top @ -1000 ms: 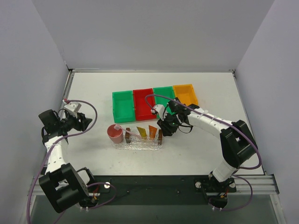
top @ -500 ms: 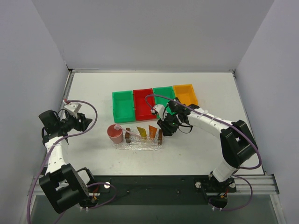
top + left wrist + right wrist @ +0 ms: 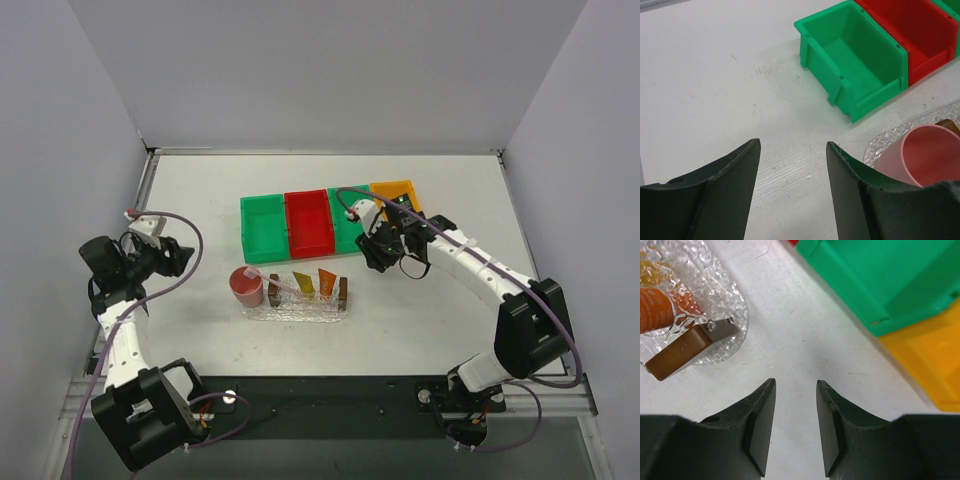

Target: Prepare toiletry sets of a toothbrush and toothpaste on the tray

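The right gripper (image 3: 373,254) has pulled back from the tray's right end toward the bins, and the left gripper has barely moved. The right gripper now hangs over bare table (image 3: 200,190) just in front of the second green bin (image 3: 350,215) and the orange bin (image 3: 397,200), its jaws apart with nothing between them. The left gripper (image 3: 186,260), well left of the tray, is spread wide and empty. The tray (image 3: 300,312) sits on a clear textured mat (image 3: 720,295) in front of the first green bin (image 3: 262,227) and the red bin (image 3: 308,222). Between its brown handle blocks (image 3: 342,292) lie the yellow-orange toothpaste (image 3: 303,284) and the orange toothpaste (image 3: 327,281). The toothbrush (image 3: 272,283) slants from the pink cup (image 3: 245,290) toward the tray's left end. In the right wrist view the orange tube carries faint pale print, too small to read.
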Robot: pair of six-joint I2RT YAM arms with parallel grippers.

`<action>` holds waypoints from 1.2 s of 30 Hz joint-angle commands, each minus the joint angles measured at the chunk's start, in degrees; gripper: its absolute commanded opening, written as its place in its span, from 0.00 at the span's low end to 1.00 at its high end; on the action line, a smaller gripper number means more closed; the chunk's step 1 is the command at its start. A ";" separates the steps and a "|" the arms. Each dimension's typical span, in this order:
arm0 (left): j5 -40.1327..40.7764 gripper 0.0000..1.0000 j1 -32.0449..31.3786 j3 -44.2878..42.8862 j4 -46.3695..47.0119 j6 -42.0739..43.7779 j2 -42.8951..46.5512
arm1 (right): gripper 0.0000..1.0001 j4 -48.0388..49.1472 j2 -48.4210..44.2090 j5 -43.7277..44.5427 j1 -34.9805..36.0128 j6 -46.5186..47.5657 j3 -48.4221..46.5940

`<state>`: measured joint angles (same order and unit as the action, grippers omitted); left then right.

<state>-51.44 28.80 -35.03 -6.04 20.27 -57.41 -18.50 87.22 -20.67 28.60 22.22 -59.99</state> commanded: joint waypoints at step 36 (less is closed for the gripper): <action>21.38 0.88 -9.20 -14.81 9.47 -22.65 0.01 | 0.99 17.09 -32.81 39.73 -15.77 -14.48 1.27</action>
<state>-34.06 19.97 -48.88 2.59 -3.36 -58.87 -3.68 55.77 15.44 12.82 8.73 -57.52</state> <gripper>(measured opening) 0.883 0.988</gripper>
